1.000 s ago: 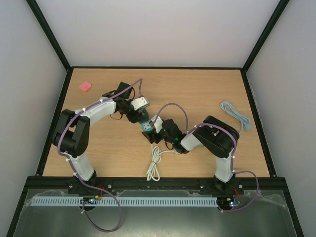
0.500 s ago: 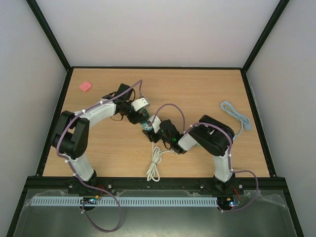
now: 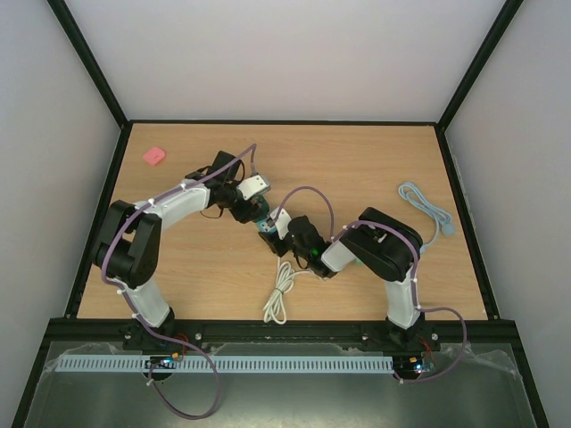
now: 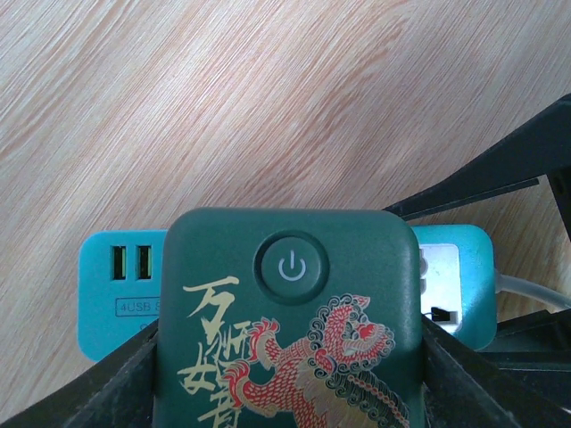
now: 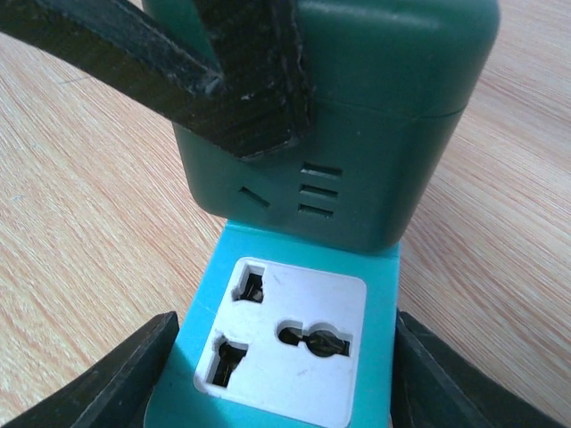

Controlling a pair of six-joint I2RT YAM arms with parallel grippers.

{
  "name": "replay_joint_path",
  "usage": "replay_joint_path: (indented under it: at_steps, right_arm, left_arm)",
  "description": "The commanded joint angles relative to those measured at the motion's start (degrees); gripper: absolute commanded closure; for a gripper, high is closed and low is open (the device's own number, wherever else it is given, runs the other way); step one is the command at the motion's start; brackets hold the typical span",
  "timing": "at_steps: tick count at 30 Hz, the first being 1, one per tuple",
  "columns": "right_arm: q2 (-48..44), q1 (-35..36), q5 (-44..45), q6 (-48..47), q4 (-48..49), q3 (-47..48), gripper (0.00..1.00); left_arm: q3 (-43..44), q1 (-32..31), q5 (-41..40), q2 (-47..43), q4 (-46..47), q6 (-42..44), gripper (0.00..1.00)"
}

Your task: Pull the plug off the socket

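I see left end effector (image 4: 287,379) clenched on dark green dragon-printed plug (image 4: 285,285), right end effector (image 5: 281,374) clamping teal plastic socket block (image 5: 379,303). Risk: clamp slips, block lifts too.

Matt plastic plug (image 4: 285,357), wood-grain table (image 4: 223,107)

Two arms (image 3: 174,203) (image 3: 384,245), two cables (image 3: 280,299) (image 3: 426,203), one socket (image 4: 285,294), one pink block (image 3: 154,156)
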Motion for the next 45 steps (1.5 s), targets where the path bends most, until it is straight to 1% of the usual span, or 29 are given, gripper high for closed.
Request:
replay_joint_path:
  at_steps: [1,2,3,4,5,12,25,29,33,36,40,45]
  right_arm:
    - [1.3,-0.1,1.7,-1.7,0.7,0.5,0.78]
    - [1.6,-0.1,1.8,-1.5,0.0,0.7,0.85]
    - [1.8,-0.1,2.0,-1.3,-0.7,1.0,0.94]
    - [2.0,-0.1,2.1,-1.4,-0.9,1.0,0.97]
    - [2.1,-0.1,2.0,-1.6,-0.9,1.1,0.98]
    - [3.1,-0.2,1.4,-1.7,-2.0,0.9,0.98]
    - [4.3,-0.8,0.7,-1.1,-4.8,1.7,0.98]
    - [4.3,-1.1,0.0,-0.9,-5.7,1.8,0.98]
    - [4.9,-1.1,-0.9,-0.1,-6.9,2.6,0.98]
    - [5.1,-1.2,-1.1,-0.2,-7.3,2.8,0.98]
    - [5.3,-1.2,-0.4,-0.5,-7.6,2.8,0.98]
    - [5.4,-1.2,0.7,-1.1,-8.4,3.1,0.98]
  left_arm:
    - [0.3,-1.3,5.6,-3.0,-3.5,-0.6,0.59]
    - [0.3,-1.3,5.8,-3.2,-3.5,-0.4,0.59]
    - [0.3,-1.4,5.9,-3.4,-3.5,-0.1,0.59]
    - [0.2,-1.5,5.8,-3.6,-3.4,0.2,0.6]
    - [0.1,-1.6,5.4,-3.9,-3.2,0.3,0.6]
    - [-0.2,-1.7,5.1,-6.0,-0.8,-1.1,0.62]
    - [3.3,-1.1,9.5,-6.8,-4.4,-2.0,0.65]
    - [1.1,-1.2,7.1,-8.3,-2.2,-0.7,0.66]
    - [-1.9,-1.6,1.6,-9.8,0.7,1.4,0.67]
    - [-3.2,-1.7,0.7,-10.3,1.8,1.7,0.68]
    - [-3.1,-1.7,2.4,-10.2,1.1,1.1,0.68]
    - [-1.1,-1.3,7.9,-8.3,-1.6,-0.9,0.68]
